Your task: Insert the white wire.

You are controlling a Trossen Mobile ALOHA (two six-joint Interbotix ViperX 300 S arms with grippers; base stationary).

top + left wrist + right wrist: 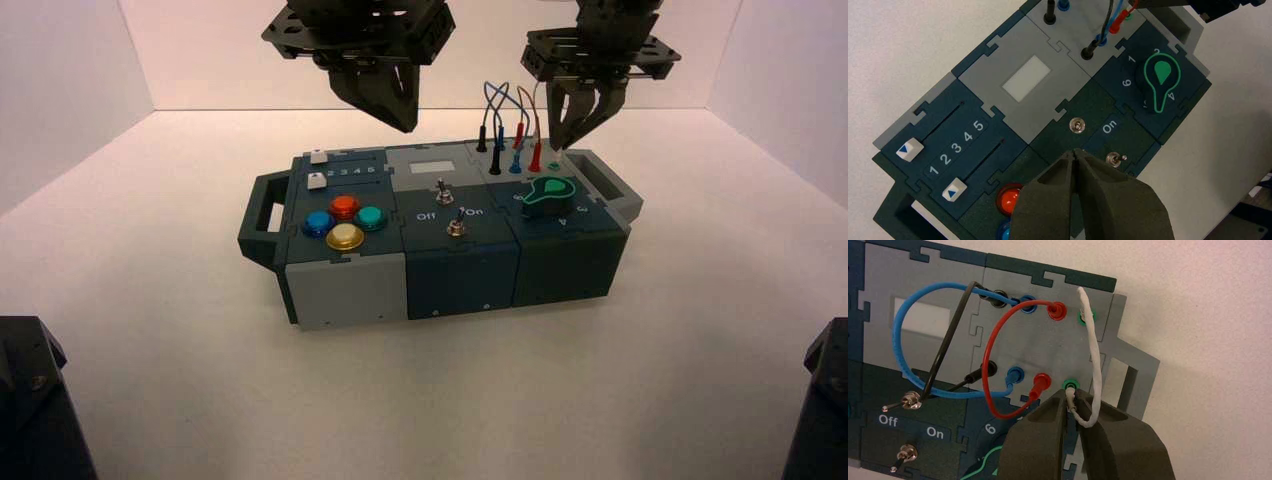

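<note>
In the right wrist view the white wire (1093,355) runs from by the far green socket (1087,316) down to its small white plug (1071,401). My right gripper (1073,396) is shut on that plug and holds its tip right at the near green socket (1071,385). In the high view the right gripper (567,140) hangs over the box's back right corner. My left gripper (1075,152) is shut and empty, and hovers above the box's middle (395,115).
The box (460,280) has blue, black and red wires (998,340) plugged in beside the green sockets. The green knob (548,192) lies in front of them; two toggle switches (456,227), coloured buttons (345,222) and two sliders (953,192) lie to the left.
</note>
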